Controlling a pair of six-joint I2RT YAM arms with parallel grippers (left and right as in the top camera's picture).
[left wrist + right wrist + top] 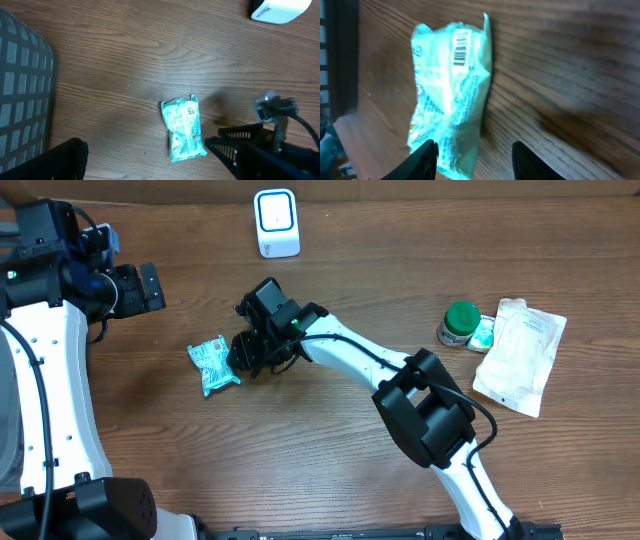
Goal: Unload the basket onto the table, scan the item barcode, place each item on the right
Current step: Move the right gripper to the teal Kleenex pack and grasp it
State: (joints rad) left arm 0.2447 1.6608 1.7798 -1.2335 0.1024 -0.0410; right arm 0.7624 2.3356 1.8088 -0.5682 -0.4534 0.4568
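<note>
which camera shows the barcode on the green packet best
Right wrist: the barcode sits close up on the packet, bars distinct. Left wrist shows it only as a small pale patch; overhead shows the packet tiny, bars invisible.

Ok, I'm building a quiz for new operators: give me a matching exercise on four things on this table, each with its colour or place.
Things:
1. snack packet
2. scanner
3. jar
4. pouch

Descriptions:
A. green lid
B. white, standing alone at the far edge
C. teal, barcode facing up
D. flat, white, furthest right

Pairs: 1-C, 2-B, 3-A, 4-D
</note>
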